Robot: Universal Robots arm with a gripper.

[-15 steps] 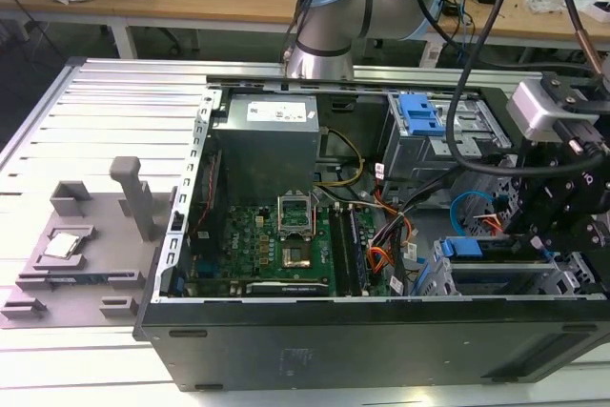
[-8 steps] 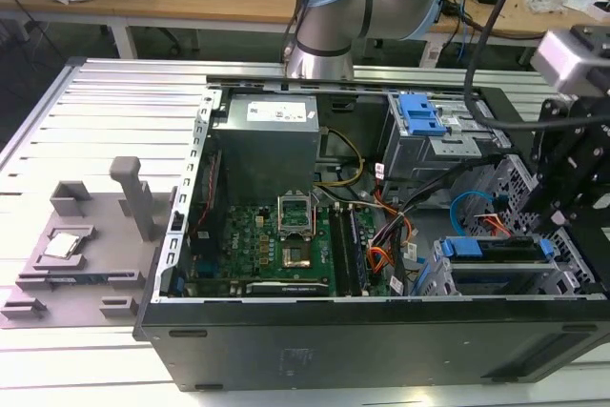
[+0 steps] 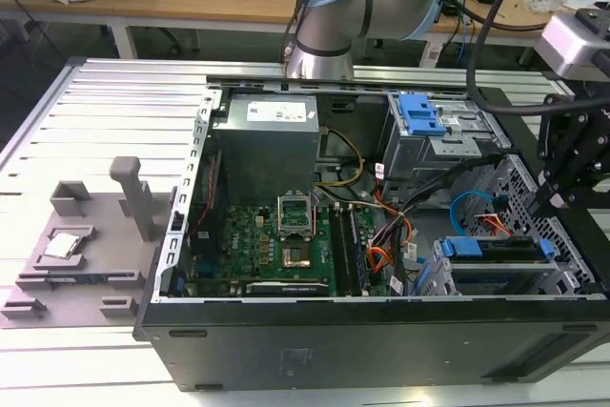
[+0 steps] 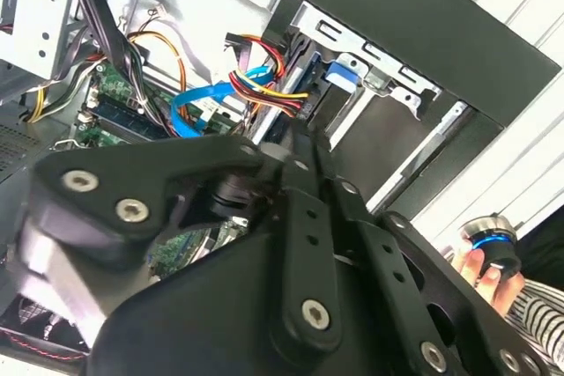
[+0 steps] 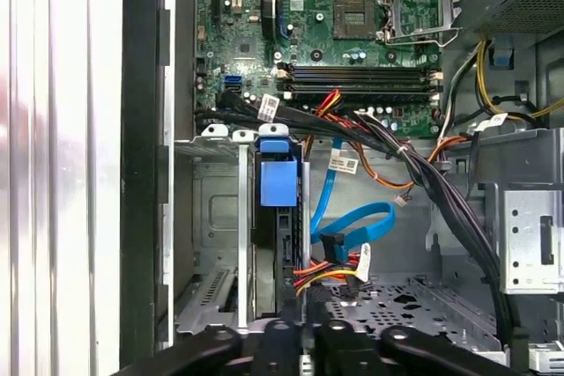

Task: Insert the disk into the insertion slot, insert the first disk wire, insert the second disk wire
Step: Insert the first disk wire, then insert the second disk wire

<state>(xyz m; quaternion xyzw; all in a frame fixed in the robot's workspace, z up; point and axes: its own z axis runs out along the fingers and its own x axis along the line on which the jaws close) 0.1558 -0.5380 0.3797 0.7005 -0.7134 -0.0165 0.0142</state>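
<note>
Hovering at the drive-cage end of the open tower case (image 3: 381, 340), the gripper (image 3: 555, 199) points down into the chassis. It is nearly closed.

The disk (image 5: 277, 184) stands on edge in the insertion slot (image 5: 216, 217). Its blue carrier tab faces the motherboard (image 5: 335, 15), and sheet-metal rails sit just beside it on either side.

Obstructions near the disk:
- A blue data cable (image 5: 357, 222) loops just beside it, with its dark plug hanging near the disk's side.
- A red-yellow-black power bundle (image 5: 328, 269) reaches toward the end of the disk nearest the gripper.
- Cannot tell whether either plug is mated.
- A thick black wire harness (image 5: 441, 200) runs diagonally from the memory slots (image 5: 361, 77) across the perforated cage floor (image 5: 397, 301).

Exterior view:
- The power supply (image 3: 265, 140) sits at the far end of the case.
- A grey bay with a blue plastic latch (image 3: 421, 116) lies toward the exterior view's right of it.
- The CPU socket (image 3: 295, 216) has its frame raised.
- A grey fixture block (image 3: 86, 245) lies on the slatted aluminium table (image 3: 105, 111), apart from the case on the exterior view's left. It holds a small square chip (image 3: 60, 245).

Second wrist view — a person's hand (image 4: 480, 270) with a striped sleeve (image 4: 538, 319) holds a round knob with a blue ring (image 4: 492, 242), outside the case wall.
</note>
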